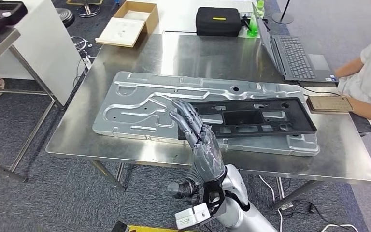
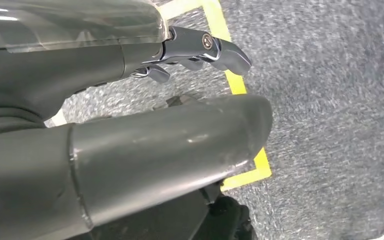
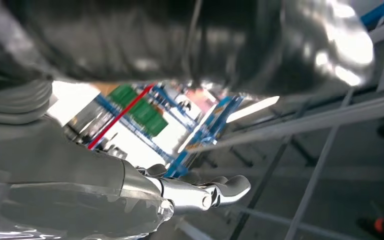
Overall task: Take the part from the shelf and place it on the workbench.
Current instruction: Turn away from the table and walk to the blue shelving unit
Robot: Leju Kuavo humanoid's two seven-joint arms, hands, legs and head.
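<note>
The robot's right hand point(image 1: 198, 137) hovers with fingers spread and nothing in its grasp over the near edge of the steel workbench point(image 1: 125, 58), its fingertips above the near-left corner of the black part point(image 1: 246, 117). Whether they touch it cannot be told. The black part, a flat frame with cut-outs, lies across the right half of a larger silver stamped panel point(image 1: 140, 104) at the bench's centre. Judged from this, the placing looks done, with only the arm's withdrawal left. The left hand point(image 2: 130, 150) hangs above grey carpet and a yellow floor line point(image 2: 240, 90); it is open and empty.

Around the bench: at twelve o'clock a black case point(image 1: 218, 21) beside a green bottle point(image 1: 253, 24); at eleven an open cardboard box point(image 1: 128, 23); at one to two o'clock a laptop point(image 1: 294, 55), then a brown keypad-like device point(image 1: 329, 104) at three. A seated person's arm point(image 1: 362, 87) rests at the right edge, close to the part's far end, the only likely obstruction.
</note>
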